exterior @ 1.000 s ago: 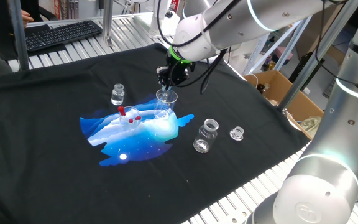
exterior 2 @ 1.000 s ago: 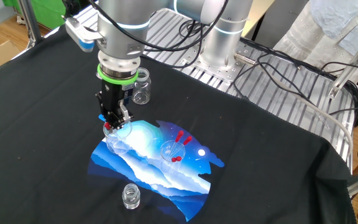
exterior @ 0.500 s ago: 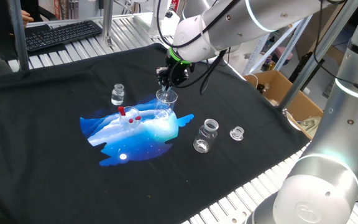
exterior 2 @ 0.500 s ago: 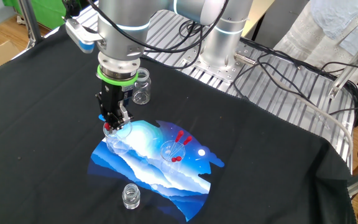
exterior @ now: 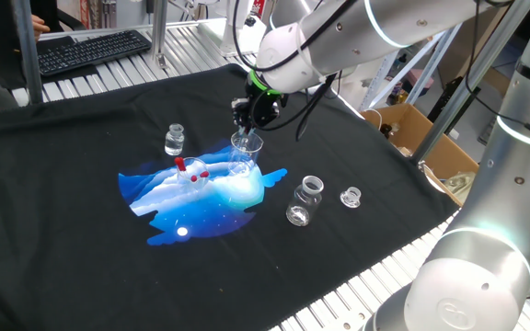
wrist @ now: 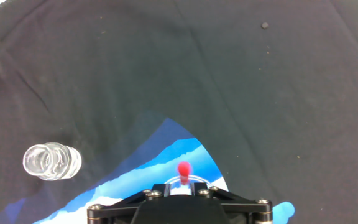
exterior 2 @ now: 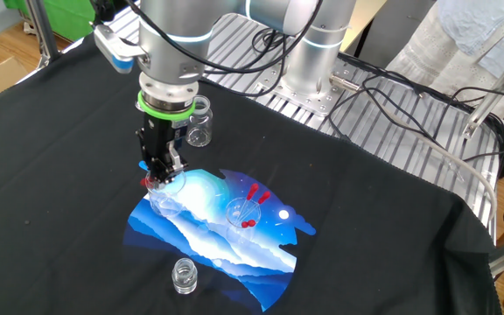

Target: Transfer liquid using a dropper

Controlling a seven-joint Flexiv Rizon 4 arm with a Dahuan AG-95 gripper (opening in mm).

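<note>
Reference view: one fixed view, near edge toward the camera.
Worktop: draped in a black cloth with a blue and white printed patch at its middle.
Near right: clear jar standing on the black cloth, right of the print; small clear lid or cap just right of it, apart from it.
Centre of print: low clear cup with red pieces inside, left of the claw; seen in the other fixed view as well.
Clear beaker: upright on the far right part of the print, directly beneath the claw; also in the other fixed view.
Claw: pointing steeply down over the beaker's mouth, black fingers drawn close together around the dropper's red top; green ring on the wrist above.
Dropper: held at the beaker's rim, red bulb showing between the fingers in the other fixed view; red tip visible at the bottom centre of the hand view; clear tube too slim to make out.
Left, farther back: small clear open bottle upright on the black cloth, well apart from the beaker; in the hand view at lower left.
Far left: black keyboard on the slatted surface beyond the cloth.
Far right: open cardboard box off the worktop's edge.
</note>
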